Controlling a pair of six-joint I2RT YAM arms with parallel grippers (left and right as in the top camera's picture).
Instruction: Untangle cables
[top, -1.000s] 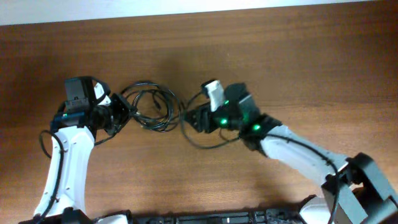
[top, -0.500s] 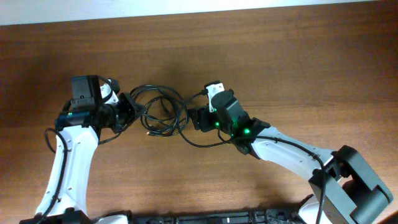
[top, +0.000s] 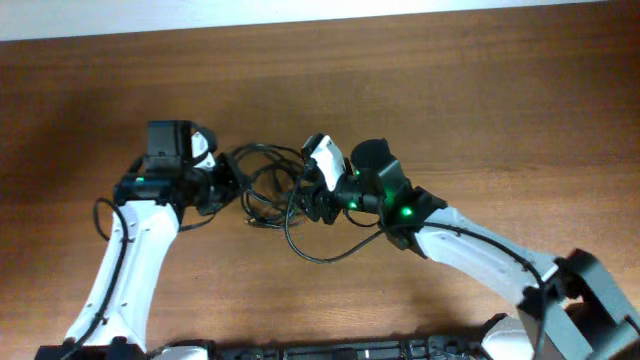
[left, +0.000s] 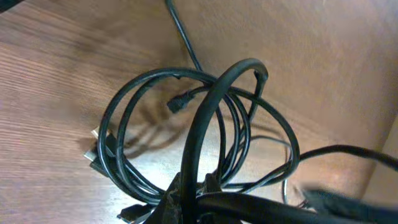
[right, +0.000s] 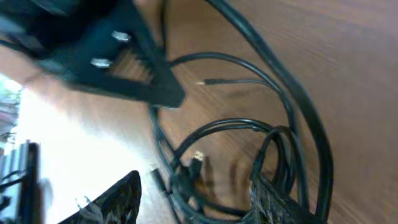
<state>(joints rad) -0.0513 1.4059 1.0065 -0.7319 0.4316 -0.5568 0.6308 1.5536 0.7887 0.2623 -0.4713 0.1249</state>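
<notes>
Two grippers crowd the thin black cables (top: 268, 176), tangled midway across the brown wooden table (top: 470, 100). Left of the tangle, the left gripper (top: 228, 186) pinches a strand tight; right of it, the right gripper (top: 308, 198) straddles coils, fingers (right: 118, 199) spread apart.

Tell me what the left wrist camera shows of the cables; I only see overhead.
Observer: The cables lie in stacked loops; one strand rises from the shut left jaws.
Operator: Find the loose ends.
Observer: A dark plug sits inside the loops; silver-tipped plugs stick out at the outer edge.
Operator: Check the right wrist.
Observer: The right jaws stand open, with strands on the table between their fingers.
</notes>
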